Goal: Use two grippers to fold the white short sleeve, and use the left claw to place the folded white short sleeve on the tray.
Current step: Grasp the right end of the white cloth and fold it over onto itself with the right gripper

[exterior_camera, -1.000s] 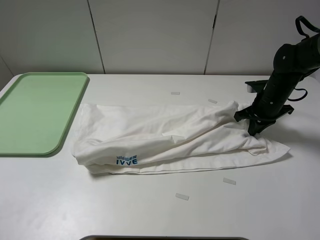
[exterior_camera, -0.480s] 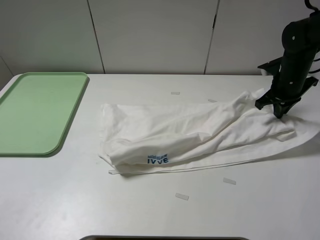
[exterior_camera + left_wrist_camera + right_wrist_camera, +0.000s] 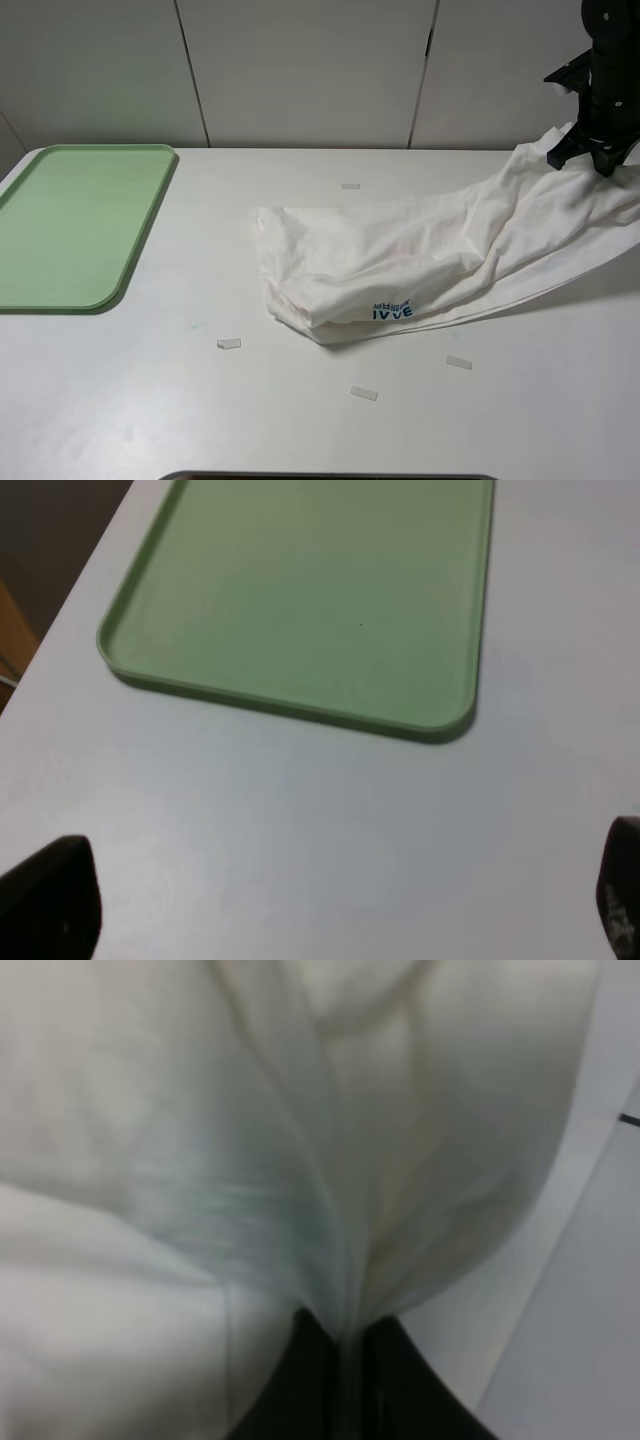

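Observation:
The white short sleeve [image 3: 420,265] lies stretched across the table's right half, its blue logo [image 3: 393,311] near the front fold. Its right end is lifted off the table, pinched by my right gripper [image 3: 590,155], which is shut on the cloth at the upper right. In the right wrist view the fabric [image 3: 250,1140] fills the picture and gathers into the closed black fingers [image 3: 320,1380]. The pale-green tray [image 3: 40,270] sits at the table's left edge. My left gripper [image 3: 330,905] stands open over the bare table beside the tray's rim [image 3: 300,708], holding nothing; it is outside the high view.
Small paper scraps lie on the table: one [image 3: 229,343] left of the shirt, two [image 3: 364,393] [image 3: 458,362] in front of it, one [image 3: 350,186] behind it. A white panelled wall stands behind the table.
My right gripper has risen and moved right and back, dragging the shirt to the right across the table. A scrap that the shirt covered now shows.

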